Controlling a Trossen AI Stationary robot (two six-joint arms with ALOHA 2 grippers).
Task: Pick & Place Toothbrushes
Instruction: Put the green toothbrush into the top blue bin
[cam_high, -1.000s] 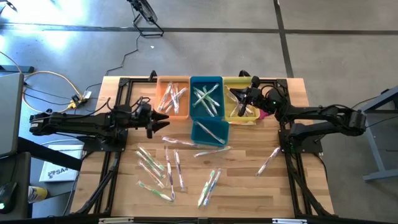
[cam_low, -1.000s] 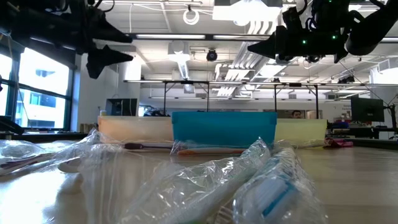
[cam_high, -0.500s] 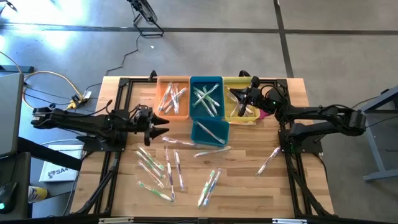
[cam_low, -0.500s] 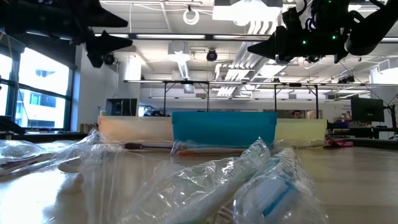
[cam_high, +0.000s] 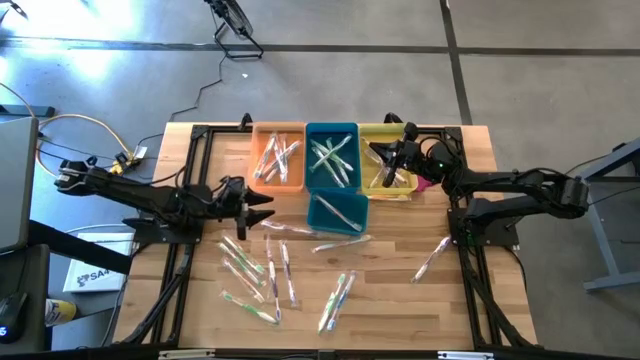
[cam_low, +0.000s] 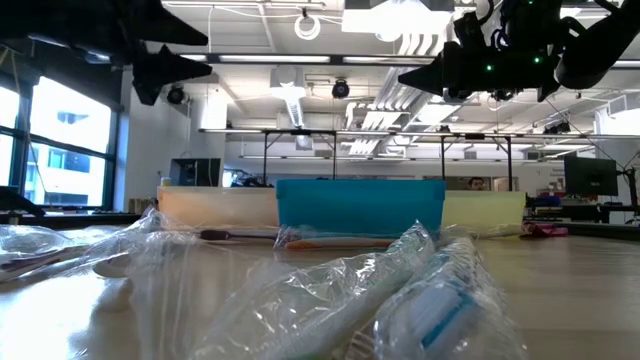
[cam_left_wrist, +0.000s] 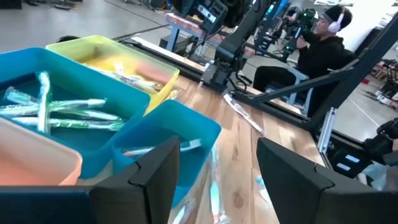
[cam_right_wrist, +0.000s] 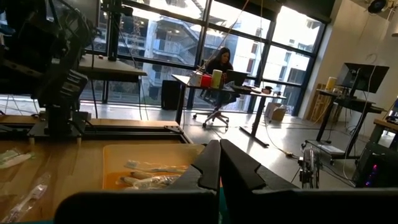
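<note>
Wooden planks make up the table (cam_high: 400, 300), which stands on a grey concrete floor. Loose toothbrushes (cam_high: 262, 270) in clear wrappers lie scattered on the table's near half, in front of the blue bin (cam_high: 332, 155); one lone toothbrush (cam_high: 432, 258) lies well apart toward the right arm's base. More wrapped brushes fill the blue bin, the orange bin (cam_high: 278, 157) on its left, the yellow bin (cam_high: 385, 160) on its right, and the small blue tray (cam_high: 337, 211) just in front.

Left of the small blue tray, between the orange bin and the scattered brushes, the left gripper (cam_high: 262, 207) hangs in the air with fingers partly open and nothing between them. The right gripper (cam_high: 385, 163) hovers over the yellow bin, fingers pressed together and empty.

Bare wood lies open at the table's near right corner and along its front edge.

Only the low view shows crinkled wrappers (cam_low: 400, 290) close up against the lens. The left wrist view shows a seated person (cam_left_wrist: 311, 50) beyond the table; the right wrist view shows another person (cam_right_wrist: 219, 62) at a distant desk by tall windows.
</note>
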